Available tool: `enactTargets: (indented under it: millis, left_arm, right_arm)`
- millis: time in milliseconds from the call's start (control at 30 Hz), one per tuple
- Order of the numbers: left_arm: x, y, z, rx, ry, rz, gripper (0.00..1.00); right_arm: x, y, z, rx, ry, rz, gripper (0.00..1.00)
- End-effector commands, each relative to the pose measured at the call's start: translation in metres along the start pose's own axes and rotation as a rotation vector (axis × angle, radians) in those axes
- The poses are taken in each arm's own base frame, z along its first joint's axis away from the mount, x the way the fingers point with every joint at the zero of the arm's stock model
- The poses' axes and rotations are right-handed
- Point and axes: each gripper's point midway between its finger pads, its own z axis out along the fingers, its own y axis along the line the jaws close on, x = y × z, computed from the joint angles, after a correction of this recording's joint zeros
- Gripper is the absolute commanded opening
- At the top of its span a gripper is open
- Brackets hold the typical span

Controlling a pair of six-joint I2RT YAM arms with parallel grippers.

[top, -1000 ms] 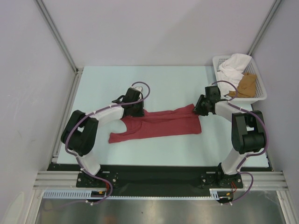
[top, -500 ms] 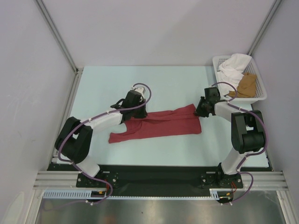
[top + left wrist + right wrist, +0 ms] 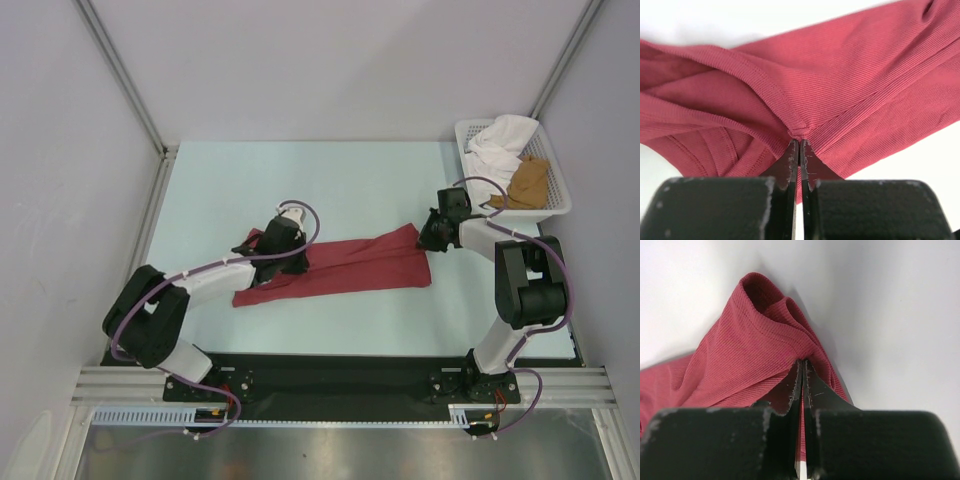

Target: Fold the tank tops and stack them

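Dark red ribbed cloth tank top (image 3: 350,265) lies on the pale green table (image 3: 300,180), near centre. In the top view its long axis runs roughly 9 o'clock to 3 o'clock.

Left gripper (image 3: 799,145): jaws pressed together, pinching a seamed fold of the red top near its 9 o'clock end, where the strap edges bunch and cross.

Right gripper (image 3: 802,365): jaws likewise clamped tight, on a hemmed corner at the 3 o'clock end. The cloth puckers into a small hump just past the tips.

Fabric between the two grips is lightly wrinkled.

White plastic mesh basket (image 3: 556,205) sits at the table's 2 o'clock corner, apart from the red top. Inside it are a crumpled tan-brown cloth top (image 3: 528,183) on the 4 o'clock side and a crumpled white cloth (image 3: 500,142) towards 11 o'clock.
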Motion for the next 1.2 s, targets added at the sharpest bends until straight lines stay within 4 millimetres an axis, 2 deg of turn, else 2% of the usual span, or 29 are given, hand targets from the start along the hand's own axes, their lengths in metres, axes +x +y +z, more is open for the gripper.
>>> enactTargets:
  millis: [0, 100, 333, 433, 467, 567, 633, 667, 733, 767, 833, 867, 1000, 1067, 1100, 1167]
  left_arm:
    - [0.001, -0.002, 0.001, 0.005, -0.043, -0.026, 0.03]
    - [0.019, 0.002, 0.008, -0.006, 0.0, -0.035, 0.03]
    - [0.032, 0.004, 0.022, -0.025, 0.029, -0.038, 0.03]
    - [0.034, 0.005, 0.024, -0.029, 0.033, -0.035, 0.02]
    - [0.035, 0.005, 0.024, -0.031, 0.036, -0.035, 0.02]
    - [0.036, 0.007, 0.025, -0.039, 0.039, -0.03, 0.02]
    - [0.035, 0.006, 0.026, -0.039, 0.038, -0.03, 0.02]
    - [0.036, 0.007, 0.026, -0.04, 0.04, -0.03, 0.02]
    - [0.036, 0.006, 0.026, -0.04, 0.04, -0.032, 0.01]
    - [0.036, 0.007, 0.026, -0.042, 0.039, -0.032, 0.01]
    - [0.036, 0.006, 0.026, -0.038, 0.039, -0.032, 0.01]
    - [0.036, 0.006, 0.026, -0.036, 0.037, -0.033, 0.01]
    - [0.035, 0.005, 0.025, -0.026, 0.03, -0.04, 0.01]
    - [0.035, 0.005, 0.024, -0.024, 0.031, -0.04, 0.01]
    - [0.036, 0.004, 0.024, -0.024, 0.033, -0.039, 0.01]
    - [0.037, 0.006, 0.024, -0.028, 0.034, -0.041, 0.01]
  right_arm:
    - [0.006, -0.01, 0.002, 0.038, 0.004, -0.007, 0.0]
    - [0.008, -0.014, 0.002, 0.049, 0.005, -0.004, 0.0]
    - [0.002, -0.011, -0.008, 0.041, -0.035, 0.003, 0.01]
    - [-0.01, -0.001, -0.021, 0.048, -0.096, -0.041, 0.21]
    - [-0.012, -0.001, -0.025, 0.069, -0.116, -0.055, 0.34]
    - [-0.017, 0.02, -0.041, 0.034, -0.158, -0.099, 0.38]
    - [-0.015, 0.037, -0.047, -0.017, -0.159, -0.118, 0.32]
    - [-0.008, 0.054, -0.049, -0.074, -0.139, -0.135, 0.26]
    - [0.004, 0.071, -0.049, -0.139, -0.1, -0.143, 0.16]
    - [0.018, 0.094, -0.051, -0.216, -0.067, -0.169, 0.13]
    - [0.032, 0.119, -0.048, -0.292, -0.041, -0.194, 0.06]
    - [0.049, 0.142, -0.053, -0.371, 0.003, -0.223, 0.04]
    - [0.09, 0.19, -0.047, -0.5, 0.106, -0.266, 0.0]
    - [0.108, 0.204, -0.038, -0.542, 0.155, -0.273, 0.0]
    - [0.115, 0.217, -0.04, -0.578, 0.164, -0.274, 0.0]
    - [0.129, 0.227, -0.031, -0.604, 0.198, -0.276, 0.0]
